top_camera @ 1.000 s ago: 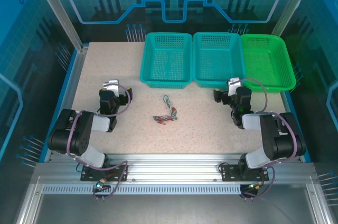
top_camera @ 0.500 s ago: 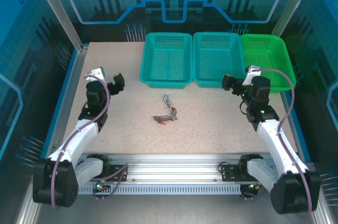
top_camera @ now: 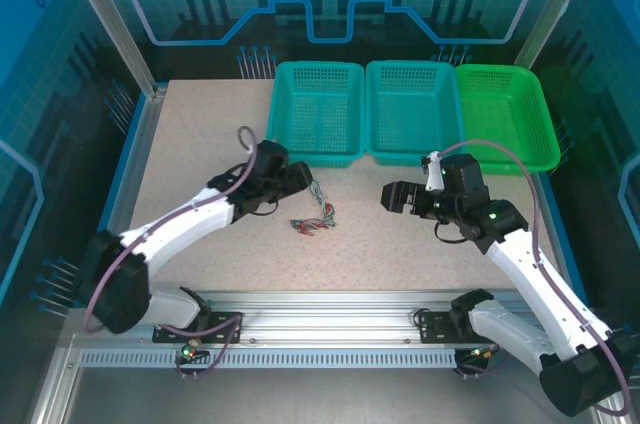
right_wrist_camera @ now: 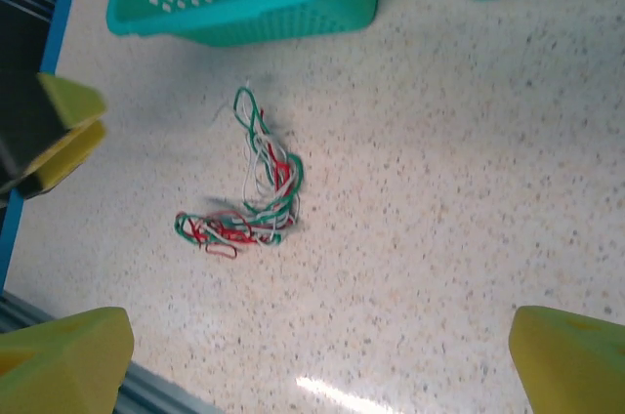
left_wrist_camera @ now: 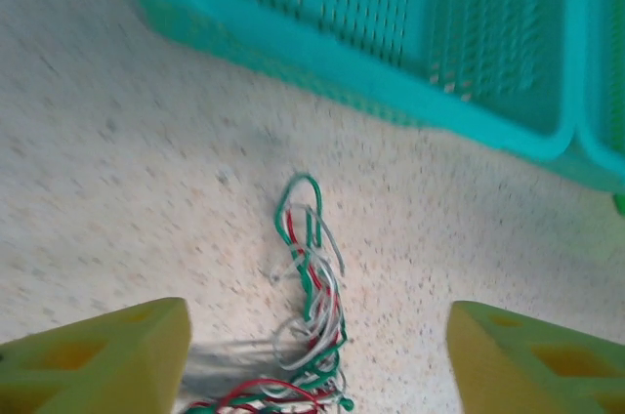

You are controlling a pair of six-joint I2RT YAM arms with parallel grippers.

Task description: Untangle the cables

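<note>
We find one tangle of cables (top_camera: 315,214) loose on the tabletop (top_camera: 200,124), in front of three baskets: left teal basket (top_camera: 318,66), middle teal basket (top_camera: 415,64), green basket (top_camera: 500,69).
From above the tangle is a smudge. The wrist views resolve red, white and green strands, too knotted to count. The left gripper (top_camera: 298,179) is just beside them and the right gripper (top_camera: 395,196) is apart to the right — both spread wide, holding nothing.

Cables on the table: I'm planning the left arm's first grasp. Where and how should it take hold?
Probably the green loop sticking out of the cables towards the teal basket, taken from above. It lies apart from the dense knot, so the open left gripper could close on one strand alone.
</note>
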